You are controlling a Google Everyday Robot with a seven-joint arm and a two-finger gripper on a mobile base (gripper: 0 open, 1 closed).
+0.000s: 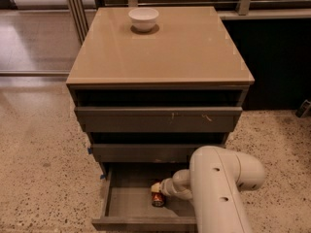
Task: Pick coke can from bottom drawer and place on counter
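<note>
The bottom drawer point(116, 200) is seen pulled out toward the near side, its grey interior exposed below the two drawers above it, the top drawer point(155, 118) and the middle drawer point(141, 152). The coke can point(158, 200) is found inside this open drawer, near its middle and toward the near edge, with red sides visible. The gripper point(156, 187) is positioned inside the drawer directly at the can's upper end, reached in from the right by the white arm point(218, 188), which fills the near right of the scene. How far the gripper is open, and whether the can is held by it, cannot be told. The counter point(160, 52) is seen glossy and tan, and a white bowl point(143, 18) is set near its far edge. The cabinet is surrounded by a speckled floor point(43, 169).
</note>
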